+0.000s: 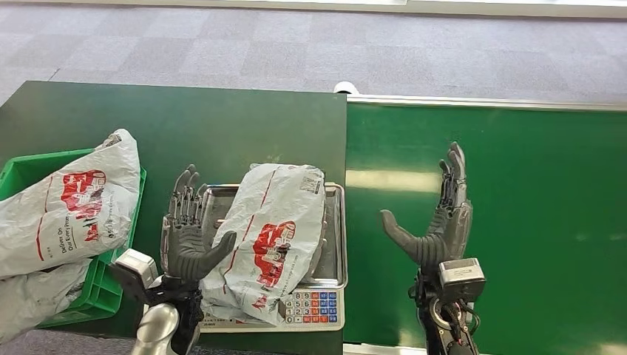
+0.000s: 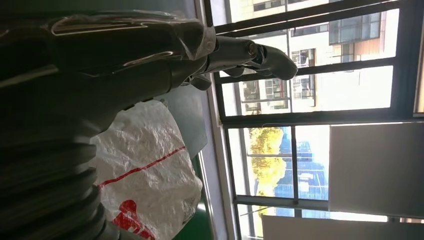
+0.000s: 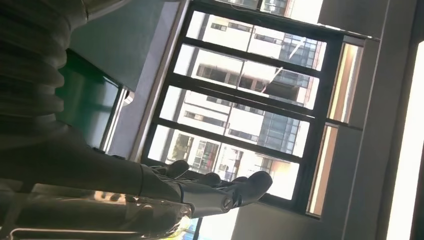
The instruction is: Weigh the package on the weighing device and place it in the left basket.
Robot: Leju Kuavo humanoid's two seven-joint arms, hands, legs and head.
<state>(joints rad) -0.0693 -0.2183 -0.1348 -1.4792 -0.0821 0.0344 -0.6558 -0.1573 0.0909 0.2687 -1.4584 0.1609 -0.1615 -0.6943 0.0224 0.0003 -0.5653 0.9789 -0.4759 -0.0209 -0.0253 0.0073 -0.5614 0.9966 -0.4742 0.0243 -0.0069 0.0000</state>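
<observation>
**Package on the scale, both hands open**

The package point(image 1: 275, 238), a grey plastic mailer with red print, lies across the steel pan of the scale point(image 1: 334, 244), its near end drooping over the keypad point(image 1: 310, 305) at the front of the scale. The scale stands on the dark green table point(image 1: 222, 126).

The left hand point(image 1: 188, 237) is just left of the scale, upright with its fingers straight and spread, and it holds nothing. Its thumb reaches toward the package's left edge; whether it touches cannot be told. In the left wrist view the package point(image 2: 145, 170) sits close beside the hand point(image 2: 150, 65), with windows beyond.

The right hand point(image 1: 440, 222) is right of the scale, well apart from it, over the brighter green belt point(image 1: 517, 192). It too is upright, fingers extended and thumb out toward the scale, empty. The right wrist view shows the hand point(image 3: 150, 190) against windows.

Left of the scale, past the left hand, stands the green basket point(image 1: 111, 285). Another grey bag point(image 1: 66, 207) with red print lies in it, spilling over its rim.
</observation>
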